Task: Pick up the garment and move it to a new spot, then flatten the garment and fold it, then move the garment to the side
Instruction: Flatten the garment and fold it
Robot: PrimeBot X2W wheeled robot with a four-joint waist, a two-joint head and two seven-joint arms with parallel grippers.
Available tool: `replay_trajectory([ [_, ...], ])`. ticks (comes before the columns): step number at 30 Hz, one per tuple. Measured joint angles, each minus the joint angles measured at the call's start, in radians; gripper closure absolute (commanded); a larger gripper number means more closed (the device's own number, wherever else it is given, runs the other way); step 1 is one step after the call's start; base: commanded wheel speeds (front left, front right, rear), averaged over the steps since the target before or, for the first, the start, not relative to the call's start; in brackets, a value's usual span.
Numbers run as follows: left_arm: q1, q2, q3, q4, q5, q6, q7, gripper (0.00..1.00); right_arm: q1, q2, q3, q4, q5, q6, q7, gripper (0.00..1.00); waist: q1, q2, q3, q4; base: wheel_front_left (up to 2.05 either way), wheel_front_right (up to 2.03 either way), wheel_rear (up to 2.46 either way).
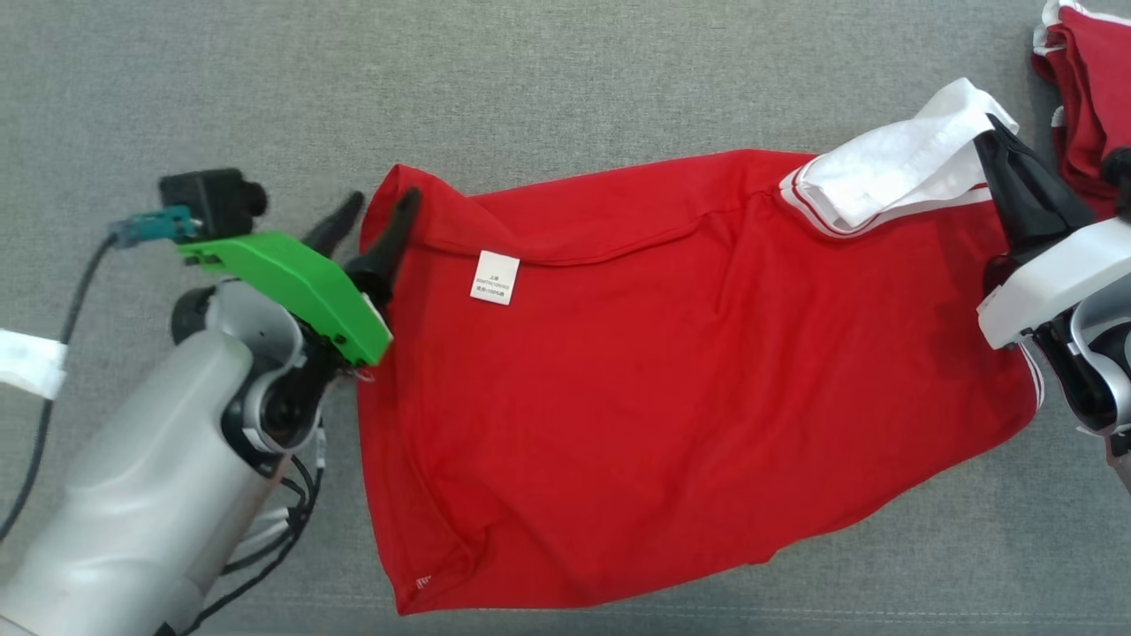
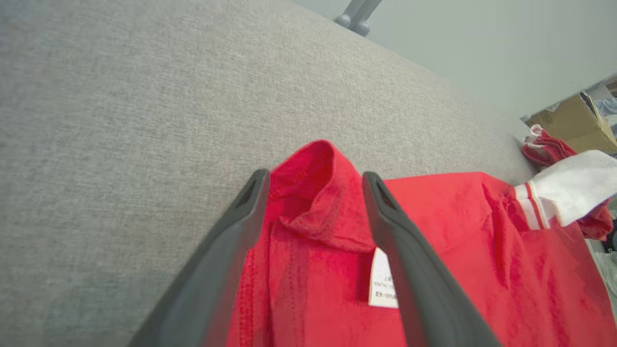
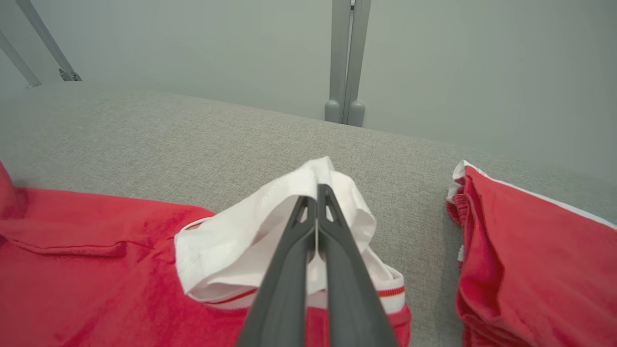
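Observation:
The red garment (image 1: 671, 371) lies spread on the grey cloth surface (image 1: 565, 79), with a white label (image 1: 494, 277) near its left end. My left gripper (image 1: 383, 199) is open at the garment's upper left corner. In the left wrist view that bunched corner (image 2: 318, 202) sits between the parted fingers of the left gripper (image 2: 314, 176), loose. At the upper right, my right gripper (image 1: 994, 132) is shut on the garment's white striped part (image 1: 901, 163). The right wrist view shows the right gripper (image 3: 318, 189) pinching that white cloth (image 3: 231, 241), lifted off the red fabric (image 3: 96, 250).
A second red garment (image 1: 1082, 79) with white trim lies bunched at the far right, close to my right arm (image 3: 530, 250). Grey metal posts (image 3: 347, 62) stand behind the surface's far edge. A cardboard box (image 2: 569, 120) sits beyond the right end.

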Motion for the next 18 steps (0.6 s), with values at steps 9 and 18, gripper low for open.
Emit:
replay_trajectory([
  [9, 0.010, 0.015, -0.082, 0.005, 0.056, -0.072, 0.015, 0.02, 0.000, 0.003, 0.005, 0.030, 0.000, 0.003, -0.009, 1.00, 0.0000, 0.0000, -0.004, 0.019, 0.00, 0.00, 0.00],
  [18, 0.009, 0.004, -0.102, 0.040, 0.089, -0.130, -0.006, 0.00, -0.003, 0.004, 0.011, 0.044, 0.000, 0.011, -0.014, 1.00, 0.0000, 0.0000, 0.001, 0.022, 0.00, 0.00, 0.00],
])
